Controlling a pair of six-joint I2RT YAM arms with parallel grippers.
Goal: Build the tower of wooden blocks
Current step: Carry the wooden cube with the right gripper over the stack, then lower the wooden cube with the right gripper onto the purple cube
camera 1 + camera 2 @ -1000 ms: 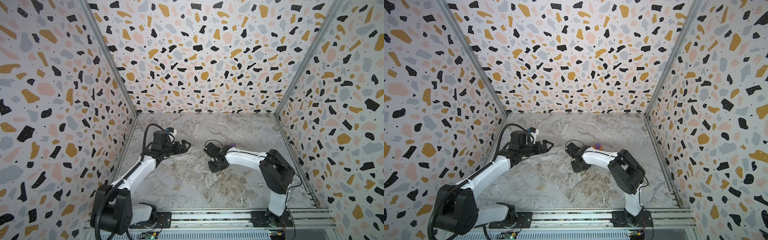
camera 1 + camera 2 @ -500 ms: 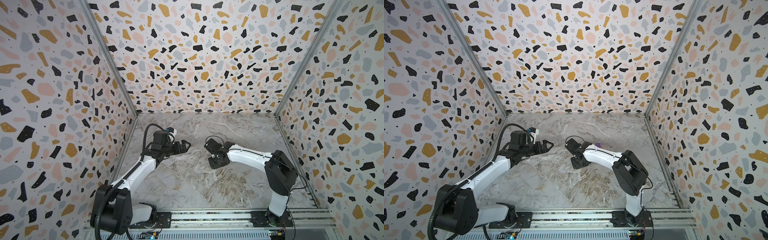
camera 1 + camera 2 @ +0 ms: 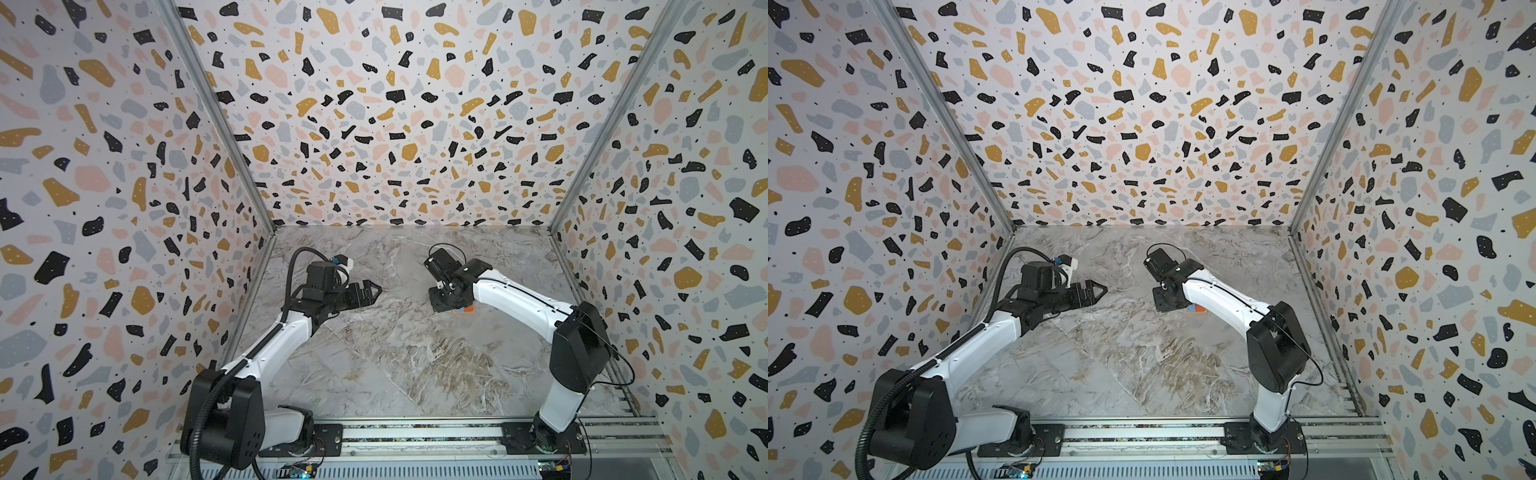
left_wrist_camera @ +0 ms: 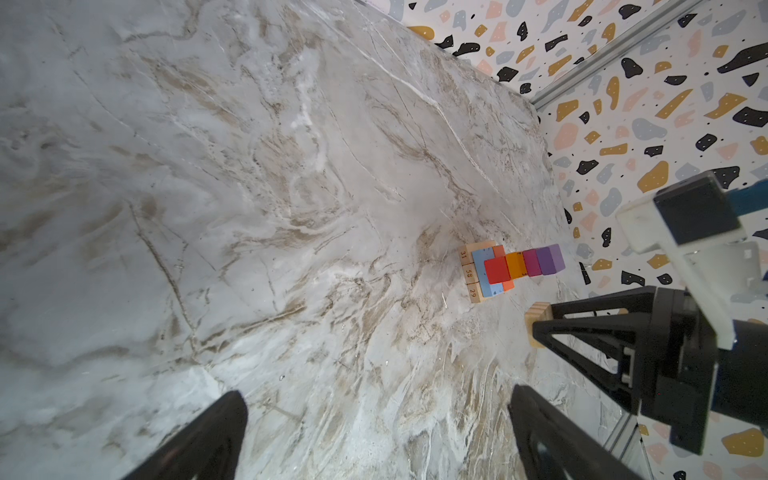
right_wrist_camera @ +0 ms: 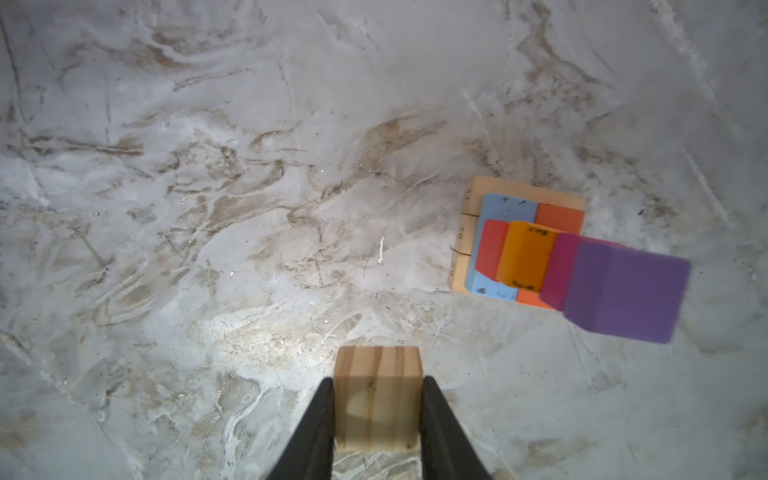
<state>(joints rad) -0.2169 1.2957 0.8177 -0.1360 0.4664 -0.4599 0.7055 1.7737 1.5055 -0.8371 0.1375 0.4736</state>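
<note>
Cube (image 5: 377,399) of grained wood in right hand (image 5: 378,382)

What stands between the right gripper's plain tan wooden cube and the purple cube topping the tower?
Nothing visible: in the right wrist view only marble tabletop shows between the tan wooden cube and the purple cube.

- A lab-style robot test cell: terrazzo-print panels (image 3: 395,124) box in a marble-look surface (image 3: 395,353) at 9, 12 and 3 o'clock.
- A metal rail (image 3: 415,434) at 6 o'clock anchors the left arm (image 3: 270,349) and the right arm (image 3: 519,300).
</note>
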